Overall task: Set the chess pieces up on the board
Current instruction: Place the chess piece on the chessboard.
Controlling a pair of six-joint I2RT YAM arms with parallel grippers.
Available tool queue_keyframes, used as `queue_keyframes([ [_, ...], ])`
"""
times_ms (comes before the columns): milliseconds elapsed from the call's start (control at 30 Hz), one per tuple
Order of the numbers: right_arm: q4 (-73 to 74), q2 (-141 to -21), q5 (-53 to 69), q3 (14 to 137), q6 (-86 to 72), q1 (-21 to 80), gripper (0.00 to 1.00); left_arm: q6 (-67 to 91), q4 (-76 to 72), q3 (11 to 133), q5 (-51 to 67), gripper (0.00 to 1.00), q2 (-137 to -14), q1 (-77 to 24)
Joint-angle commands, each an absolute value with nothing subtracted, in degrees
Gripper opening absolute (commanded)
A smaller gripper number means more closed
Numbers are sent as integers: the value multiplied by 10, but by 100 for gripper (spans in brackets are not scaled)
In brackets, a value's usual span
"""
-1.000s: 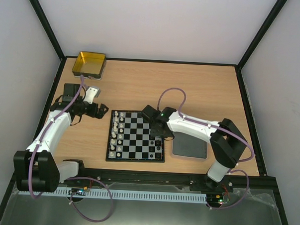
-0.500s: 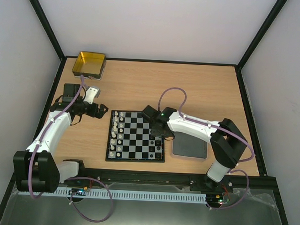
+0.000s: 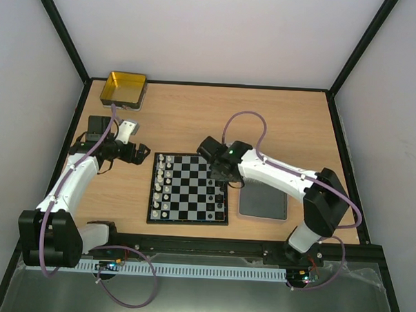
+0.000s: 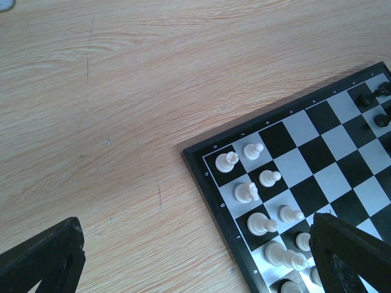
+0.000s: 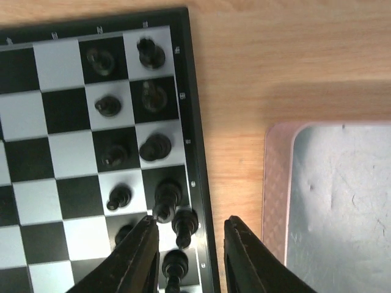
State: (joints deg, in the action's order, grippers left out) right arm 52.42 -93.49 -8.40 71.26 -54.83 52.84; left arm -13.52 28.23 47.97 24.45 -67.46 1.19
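The right hand (image 5: 190,224) hangs low over the right edge of the board (image 3: 188,223), where the black pieces (image 5: 153,146) fill the two outer files; its fingers (image 5: 139,262) are parted moderately above the black pieces, around none of them; whether those pieces stand square is hard to tell from above. The white pieces (image 4: 256,223) line the opposite two files; the left hand (image 4: 195,223), spread wide and holding nothing, hovers over the table (image 4: 122,91) just beside that side. The step in hand is judged to be seating a black back-rank piece; the next move calls for a straight lift, since its neighbours stand close; the grey tray (image 5: 330,201) lies just beside the board.
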Motion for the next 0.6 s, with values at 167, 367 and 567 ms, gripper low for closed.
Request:
queue_keyframes([
  [167, 505, -963, -46, 744, -504, 459, 28, -139, 291, 482, 252, 100, -664, 12],
  [367, 495, -932, -7, 700, -512, 455, 27, -140, 291, 482, 254, 99, -668, 12],
  [567, 478, -893, 30, 648, -519, 473, 24, -140, 291, 483, 253, 100, -672, 11],
])
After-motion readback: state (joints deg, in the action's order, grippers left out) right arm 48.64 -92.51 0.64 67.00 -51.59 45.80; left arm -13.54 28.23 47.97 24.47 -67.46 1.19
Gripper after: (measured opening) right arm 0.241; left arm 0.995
